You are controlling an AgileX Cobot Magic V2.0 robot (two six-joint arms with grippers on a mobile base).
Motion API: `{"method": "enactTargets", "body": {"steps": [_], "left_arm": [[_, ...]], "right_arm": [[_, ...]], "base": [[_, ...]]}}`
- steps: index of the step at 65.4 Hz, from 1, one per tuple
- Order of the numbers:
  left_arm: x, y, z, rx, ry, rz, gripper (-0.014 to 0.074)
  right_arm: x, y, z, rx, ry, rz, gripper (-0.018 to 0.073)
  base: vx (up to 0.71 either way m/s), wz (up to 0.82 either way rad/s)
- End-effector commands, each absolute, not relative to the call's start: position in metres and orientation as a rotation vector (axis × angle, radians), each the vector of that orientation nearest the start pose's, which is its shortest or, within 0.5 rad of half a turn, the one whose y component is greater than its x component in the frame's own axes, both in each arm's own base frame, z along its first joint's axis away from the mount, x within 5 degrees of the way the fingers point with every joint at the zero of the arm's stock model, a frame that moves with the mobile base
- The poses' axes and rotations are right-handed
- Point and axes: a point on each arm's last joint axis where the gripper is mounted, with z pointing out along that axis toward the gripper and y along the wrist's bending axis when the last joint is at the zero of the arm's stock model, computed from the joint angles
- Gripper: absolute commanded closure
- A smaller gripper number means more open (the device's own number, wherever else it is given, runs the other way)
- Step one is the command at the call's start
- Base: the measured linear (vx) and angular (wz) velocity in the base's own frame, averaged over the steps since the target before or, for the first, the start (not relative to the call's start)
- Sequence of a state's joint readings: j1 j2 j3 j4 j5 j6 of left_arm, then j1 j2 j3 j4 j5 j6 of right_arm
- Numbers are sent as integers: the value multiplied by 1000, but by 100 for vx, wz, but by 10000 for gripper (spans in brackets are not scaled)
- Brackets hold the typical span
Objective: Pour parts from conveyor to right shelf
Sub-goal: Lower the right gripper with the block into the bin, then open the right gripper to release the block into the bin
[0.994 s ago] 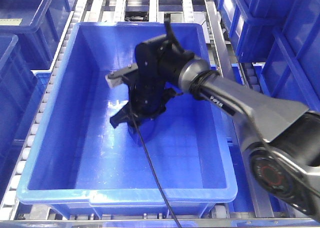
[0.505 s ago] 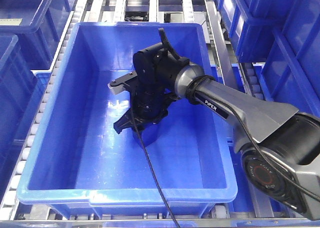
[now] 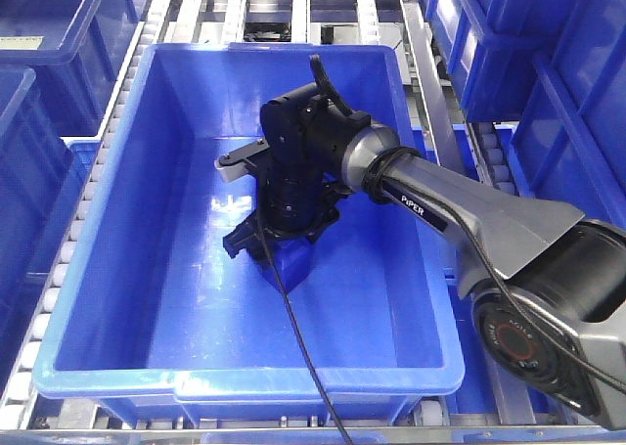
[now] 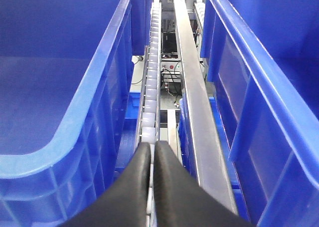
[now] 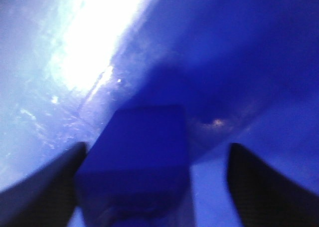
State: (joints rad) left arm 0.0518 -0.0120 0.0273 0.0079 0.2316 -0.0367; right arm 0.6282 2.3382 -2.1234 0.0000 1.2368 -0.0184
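The blue block lies on the floor of a big blue bin that stands on the right shelf's roller rails. My right gripper reaches down into the bin with its jaws open around the block. In the right wrist view the block lies against the left finger, with a wide gap to the right finger; the gripper is open. My left gripper is shut and empty above a roller rail between two bins. The conveyor is out of view.
More blue bins stand in the neighbouring lanes at the left and right. Steel rails run between the bins. A black cable hangs from the right wrist across the bin's floor and front rim.
My right gripper has sunk slightly toward the floor of the bin and turned a little. The blue block now shows more plainly under its fingers.
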Motion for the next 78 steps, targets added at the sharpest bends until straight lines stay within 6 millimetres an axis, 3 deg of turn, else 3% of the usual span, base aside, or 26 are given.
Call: {"method": "enactTargets", "body": {"steps": [1, 27, 39, 45, 58, 78], "left_arm": [[55, 2, 198, -73, 1622, 0, 603], [55, 2, 198, -73, 1622, 0, 603], [55, 2, 198, -73, 1622, 0, 603], [55, 2, 198, -73, 1622, 0, 603], [55, 2, 198, -73, 1622, 0, 603], [55, 2, 198, -73, 1622, 0, 603]], "right_arm": [[399, 286, 243, -894, 2679, 105, -85], [395, 278, 302, -835, 2455, 120, -4], [392, 276, 319, -795, 2382, 155, 53], [389, 274, 319, -793, 2353, 157, 145], [373, 263, 313, -799, 2296, 170, 579], [323, 229, 318, -747, 2066, 261, 568]], "base": [[0, 0], [0, 0], [0, 0], [0, 0], [0, 0], [0, 0]]}}
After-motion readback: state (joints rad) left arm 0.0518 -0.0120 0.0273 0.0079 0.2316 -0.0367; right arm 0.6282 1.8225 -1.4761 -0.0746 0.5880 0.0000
